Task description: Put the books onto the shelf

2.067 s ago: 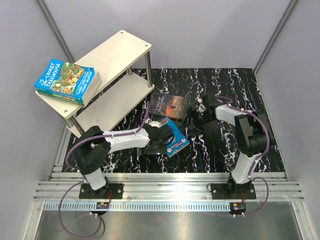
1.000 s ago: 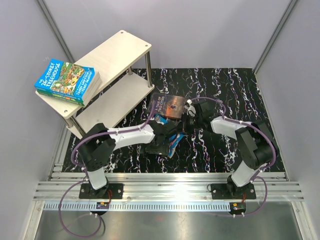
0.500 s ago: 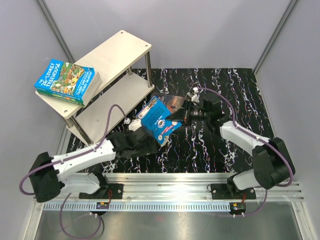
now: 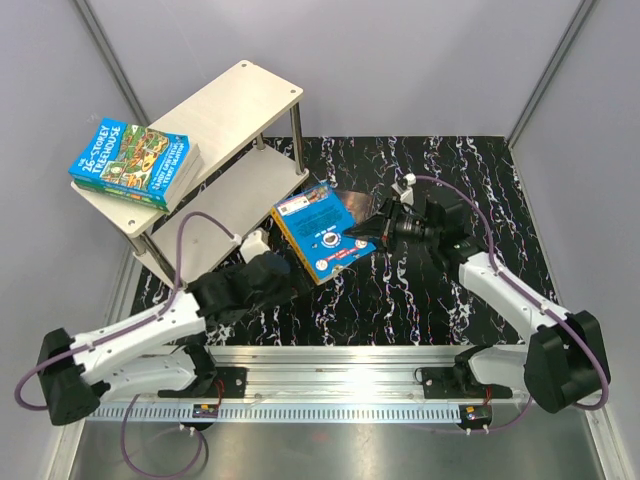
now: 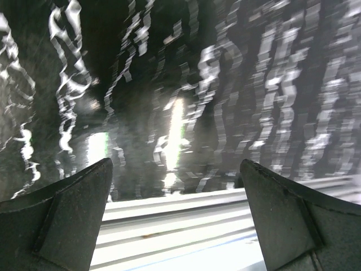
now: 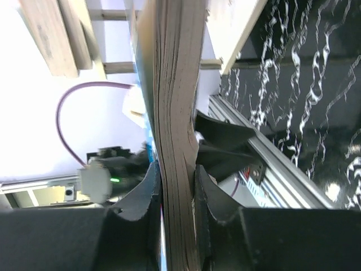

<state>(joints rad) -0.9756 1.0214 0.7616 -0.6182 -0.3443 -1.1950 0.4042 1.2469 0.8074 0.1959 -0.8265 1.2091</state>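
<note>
My right gripper is shut on the right edge of a blue-covered book and holds it tilted in the air above the black marbled mat, just right of the shelf. In the right wrist view the book's page edge stands between both fingers. A dark-covered book lies on the mat, mostly hidden behind the blue one. A stack of green and blue Treehouse books rests on the left end of the shelf's top board. My left gripper is open and holds nothing, over the mat in front of the shelf.
The shelf's lower board is bare. Grey walls close in the left, back and right. A metal rail runs along the front edge of the mat. The shelf boards show just beyond the held book in the right wrist view.
My right gripper has lifted the blue book off the mat and carried it left toward the shelf. My left gripper has risen higher above the mat.
</note>
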